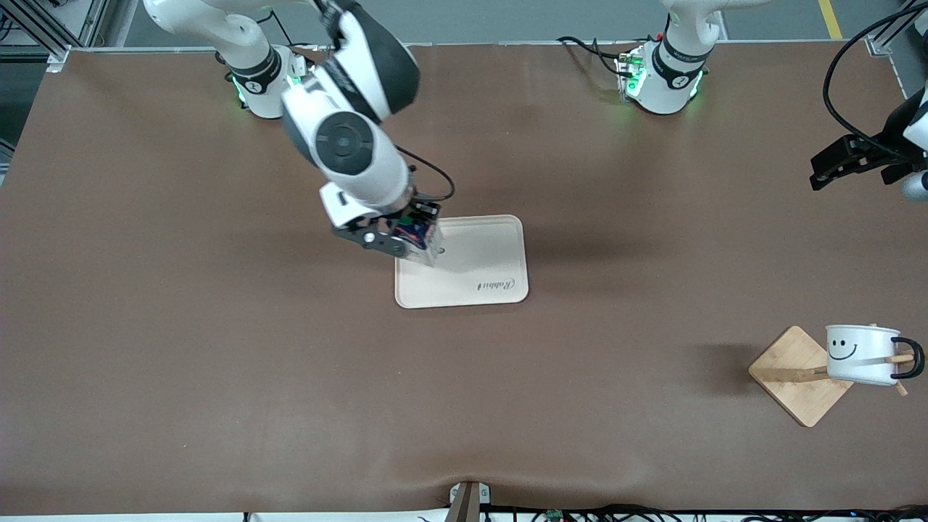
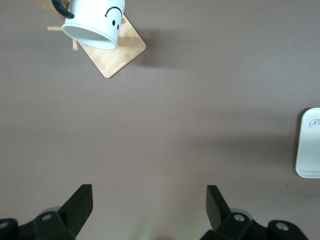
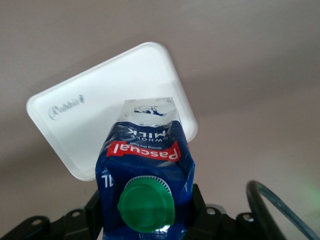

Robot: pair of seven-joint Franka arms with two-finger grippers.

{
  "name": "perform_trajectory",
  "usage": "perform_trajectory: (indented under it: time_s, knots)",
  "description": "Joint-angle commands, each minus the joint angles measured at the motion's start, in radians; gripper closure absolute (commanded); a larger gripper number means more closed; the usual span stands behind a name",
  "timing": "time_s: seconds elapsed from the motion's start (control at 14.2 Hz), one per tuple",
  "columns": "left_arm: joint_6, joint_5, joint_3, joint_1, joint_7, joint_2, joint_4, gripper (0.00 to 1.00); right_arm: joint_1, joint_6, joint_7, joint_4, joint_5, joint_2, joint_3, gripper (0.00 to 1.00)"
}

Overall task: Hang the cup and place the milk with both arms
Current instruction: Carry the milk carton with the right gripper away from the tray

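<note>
The right gripper [image 1: 406, 239] pinches the milk [image 3: 145, 175], probably light and crushable, over the tray [image 1: 493, 254]; the left gripper [image 2: 149, 202], jaws spread, waits.

A brown table [image 1: 181, 326] fills the room's middle, grey floor [image 1: 507, 18] past its edge, black cables [image 1: 652, 513] trailing underneath.

Brown table [image 1: 217, 362] carries a tray [image 1: 486, 279] (cream) and wooden rack [image 1: 801, 377].
</note>
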Motion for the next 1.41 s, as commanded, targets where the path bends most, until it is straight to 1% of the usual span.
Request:
perform_trajectory:
  time_s: [0.0,0.07,0.35,0.42,0.56,0.63,0.77,0.85,0.92,1.06,1.13,1.34]
  knots:
    - [-0.04,-0.004,-0.006,0.0,-0.028,-0.033,-0.01,0.0,-0.124,-0.124,-0.179,-0.009,0.015,-0.055,-0.012,1.0]
    - [-0.048,-0.004,-0.004,0.0,-0.026,-0.039,-0.005,0.0,-0.17,-0.143,-0.243,-0.029,0.005,-0.075,-0.015,1.0]
    - [-0.058,-0.004,-0.004,0.003,-0.028,-0.047,-0.006,0.0,-0.36,-0.157,-0.606,-0.167,-0.109,-0.15,-0.017,1.0]
    - [-0.058,-0.004,-0.003,0.003,-0.026,-0.049,-0.007,0.0,-0.4,-0.148,-0.671,-0.204,-0.131,-0.167,-0.017,1.0]
    - [-0.057,-0.004,-0.003,0.003,-0.026,-0.053,-0.01,0.0,-0.495,-0.134,-0.812,-0.257,-0.14,-0.184,-0.017,1.0]
    - [-0.057,-0.004,-0.003,0.004,-0.026,-0.055,-0.01,0.0,-0.544,-0.116,-0.878,-0.296,-0.142,-0.19,-0.017,1.0]
    - [-0.057,-0.004,-0.003,0.004,-0.025,-0.053,-0.01,0.0,-0.626,-0.006,-1.013,-0.424,-0.143,-0.23,-0.017,1.0]
    - [-0.055,-0.004,-0.003,0.004,-0.024,-0.053,-0.01,0.0,-0.644,0.053,-1.064,-0.481,-0.153,-0.246,-0.018,1.0]
    - [-0.054,-0.004,-0.003,0.004,-0.024,-0.053,-0.011,0.0,-0.66,0.079,-1.08,-0.5,-0.165,-0.246,-0.018,1.0]
    - [-0.052,-0.004,-0.003,0.004,-0.024,-0.053,-0.011,0.0,-0.68,0.079,-1.078,-0.509,-0.174,-0.238,-0.018,1.0]
    - [-0.052,-0.004,-0.003,0.004,-0.024,-0.053,-0.011,0.0,-0.687,0.087,-1.078,-0.532,-0.189,-0.238,-0.018,1.0]
    - [-0.049,-0.004,-0.003,0.004,-0.024,-0.053,-0.011,0.0,-0.69,0.104,-1.071,-0.557,-0.268,-0.238,-0.02,1.0]
